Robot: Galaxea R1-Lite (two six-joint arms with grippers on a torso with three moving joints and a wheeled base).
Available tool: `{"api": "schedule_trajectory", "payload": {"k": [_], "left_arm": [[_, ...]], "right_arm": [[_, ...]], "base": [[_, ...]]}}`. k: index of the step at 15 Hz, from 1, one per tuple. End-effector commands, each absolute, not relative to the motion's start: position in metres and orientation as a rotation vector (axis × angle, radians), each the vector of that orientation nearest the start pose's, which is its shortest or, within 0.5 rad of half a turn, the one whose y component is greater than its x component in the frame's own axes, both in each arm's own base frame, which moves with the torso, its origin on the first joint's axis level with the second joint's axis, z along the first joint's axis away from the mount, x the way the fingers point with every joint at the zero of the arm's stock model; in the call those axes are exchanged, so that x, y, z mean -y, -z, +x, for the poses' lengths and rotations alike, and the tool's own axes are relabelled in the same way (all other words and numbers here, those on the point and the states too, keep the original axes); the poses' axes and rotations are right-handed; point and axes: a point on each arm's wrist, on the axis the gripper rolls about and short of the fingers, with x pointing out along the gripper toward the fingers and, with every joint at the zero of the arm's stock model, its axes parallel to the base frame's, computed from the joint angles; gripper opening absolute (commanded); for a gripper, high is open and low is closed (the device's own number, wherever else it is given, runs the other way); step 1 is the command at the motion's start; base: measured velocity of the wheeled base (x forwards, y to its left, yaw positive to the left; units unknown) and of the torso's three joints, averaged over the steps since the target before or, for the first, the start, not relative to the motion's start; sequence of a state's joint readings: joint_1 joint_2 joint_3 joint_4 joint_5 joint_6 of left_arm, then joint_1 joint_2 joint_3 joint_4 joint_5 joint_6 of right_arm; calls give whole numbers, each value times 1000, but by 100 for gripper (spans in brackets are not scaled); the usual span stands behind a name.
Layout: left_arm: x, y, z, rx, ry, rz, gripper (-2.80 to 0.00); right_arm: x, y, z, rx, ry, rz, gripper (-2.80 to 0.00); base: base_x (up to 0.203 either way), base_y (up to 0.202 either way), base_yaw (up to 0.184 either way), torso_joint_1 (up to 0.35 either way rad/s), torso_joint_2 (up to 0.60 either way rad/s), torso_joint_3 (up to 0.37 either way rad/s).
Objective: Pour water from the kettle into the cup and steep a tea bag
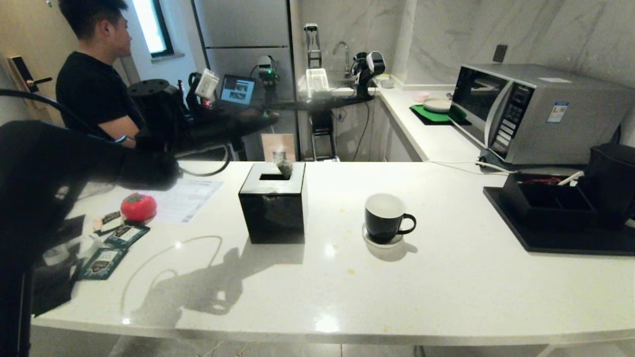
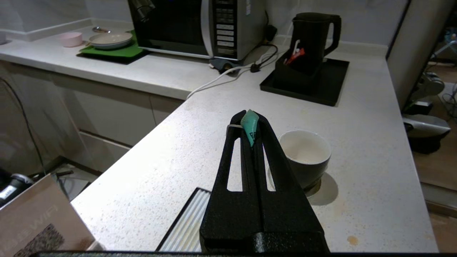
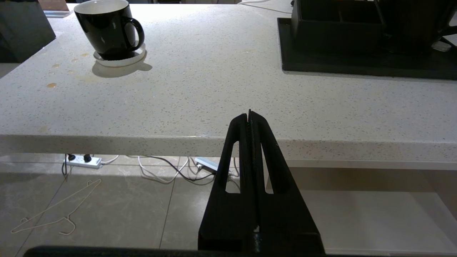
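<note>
Held item: a small teal tag (image 2: 251, 127) with a pale string, pinched at the tips of the left gripper (image 2: 250, 123).
Left gripper: clenched on the tag, raised over the white speckled counter (image 2: 171, 150).
Cup: glossy black mug with white inside (image 2: 306, 155), just beyond the fingertips, on a pale coaster.
Kettle: matte black jug-shaped kettle (image 2: 314, 34), far beyond the gripper on a black tray (image 2: 330, 84).
Right gripper (image 3: 249, 117): closed, empty, before the counter's edge.

A: Room?
B: Kitchen. White speckled surface (image 1: 446, 292), L-shaped, marble-look wall (image 1: 545, 29) behind. Microwave (image 1: 536, 111) at right.
A: Light, floor?
B: Bright window (image 1: 149, 25) far left; grey tiled floor (image 3: 107, 214), power strip (image 3: 83, 162) and wire hanger (image 3: 53, 210) on it.
</note>
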State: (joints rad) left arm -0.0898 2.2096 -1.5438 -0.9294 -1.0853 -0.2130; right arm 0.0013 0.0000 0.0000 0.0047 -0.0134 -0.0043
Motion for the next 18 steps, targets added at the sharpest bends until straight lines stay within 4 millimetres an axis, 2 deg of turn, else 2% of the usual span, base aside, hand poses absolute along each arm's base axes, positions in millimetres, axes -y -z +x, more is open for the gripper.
{"api": "schedule_trajectory", "payload": {"k": [1, 7, 18], "left_arm": [[60, -212, 449, 115, 1189, -56, -280], [61, -203, 449, 111, 1185, -60, -280], [61, -174, 448, 84, 1173, -20, -280]], "right_arm": [[0, -75, -23, -5, 12, -5, -280], [0, -75, -23, -5, 12, -5, -280], [0, -75, -23, -5, 12, -5, -280]], "base": [[0, 0, 0, 0, 0, 0], [0, 0, 0, 0, 0, 0], [0, 0, 0, 0, 0, 0]]}}
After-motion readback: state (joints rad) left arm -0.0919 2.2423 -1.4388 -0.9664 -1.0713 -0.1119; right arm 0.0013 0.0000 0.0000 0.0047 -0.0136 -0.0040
